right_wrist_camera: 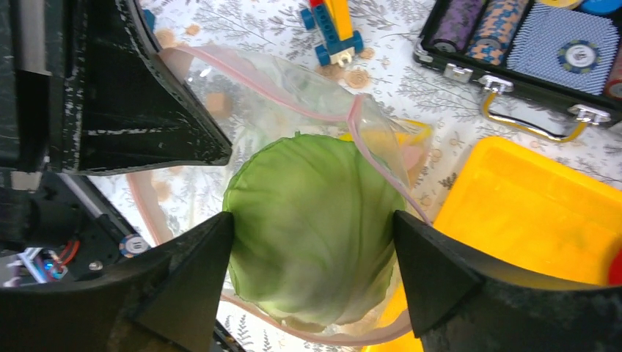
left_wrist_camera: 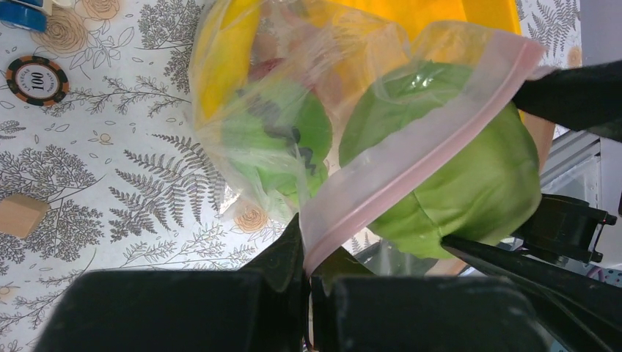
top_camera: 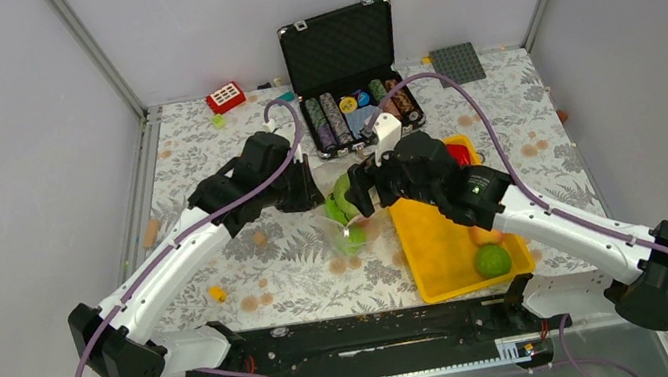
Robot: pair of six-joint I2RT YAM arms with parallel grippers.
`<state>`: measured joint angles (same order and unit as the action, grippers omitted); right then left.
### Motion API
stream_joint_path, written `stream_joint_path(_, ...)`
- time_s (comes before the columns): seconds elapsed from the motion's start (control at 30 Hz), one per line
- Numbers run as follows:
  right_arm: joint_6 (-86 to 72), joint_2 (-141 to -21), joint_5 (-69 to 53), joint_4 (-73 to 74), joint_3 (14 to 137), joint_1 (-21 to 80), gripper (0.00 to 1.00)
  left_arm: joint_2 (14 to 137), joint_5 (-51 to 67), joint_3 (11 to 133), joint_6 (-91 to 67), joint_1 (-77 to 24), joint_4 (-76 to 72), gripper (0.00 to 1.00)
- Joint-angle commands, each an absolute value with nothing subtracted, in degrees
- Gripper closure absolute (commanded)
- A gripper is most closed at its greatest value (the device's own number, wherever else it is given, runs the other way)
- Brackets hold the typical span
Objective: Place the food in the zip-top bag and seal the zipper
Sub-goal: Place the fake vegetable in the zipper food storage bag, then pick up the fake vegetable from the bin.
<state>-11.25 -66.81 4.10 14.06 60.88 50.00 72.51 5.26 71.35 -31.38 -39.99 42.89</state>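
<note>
The clear zip-top bag [left_wrist_camera: 242, 110] hangs open above the table. My left gripper [left_wrist_camera: 312, 257] is shut on its pinkish zipper [left_wrist_camera: 411, 165] and holds the mouth up. A yellow banana [left_wrist_camera: 220, 59] and a green round food [left_wrist_camera: 282, 139] lie inside. My right gripper [right_wrist_camera: 312, 220] is open around a green cabbage-like food [right_wrist_camera: 308, 198], which sits partly in the bag's mouth, with the zipper rim [right_wrist_camera: 242, 70] looping round it. In the top view the two grippers meet over the bag [top_camera: 349, 232] at the cabbage [top_camera: 342, 197].
The yellow tray [top_camera: 435, 243] lies right of the bag with a green round food [top_camera: 493, 259] and a red one [top_camera: 459, 153] in it. An open black case of poker chips [top_camera: 347, 75] stands behind. A loose chip [left_wrist_camera: 37, 79], a wooden cube [left_wrist_camera: 20, 215] and toy bricks [right_wrist_camera: 334, 29] lie around.
</note>
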Motion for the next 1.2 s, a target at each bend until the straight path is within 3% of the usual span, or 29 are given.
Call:
stream_joint_path(0.0, -9.2, -66.8, 9.5, 14.3, 63.8, 50.7, 0.1, 71.2, 6.1, 73.9, -31.6, -39.7, 40.4, 1.0)
stream_joint_path(0.07, -9.2, -66.4, 8.3, 14.2, 63.8, 50.7, 0.01, 71.3, 5.9, 73.9, -31.5, -39.7, 40.5, 1.0)
stream_joint_path(0.4, -9.7, -62.8, 2.5, 11.3, 63.1, 50.7, 0.0, 72.5, 6.3, 74.9, -31.6, -39.7, 39.9, 1.0)
stream_joint_path(0.77, -10.8, -57.0, 22.8, 18.3, 61.6, 50.3, 0.0, 73.3, 5.1, 75.3, -31.3, -39.7, 39.9, 1.0)
stream_joint_path(1.0, -16.4, -57.1, 21.5, 24.0, 59.9, 36.9, 0.0, 73.4, 5.3, 75.1, -31.3, -39.7, 39.8, 1.0)
stream_joint_path(1.17, -16.2, -63.4, 25.6, 26.0, 59.2, 31.2, 0.0, 73.3, 4.9, 75.0, -31.3, -39.6, 40.1, 1.0)
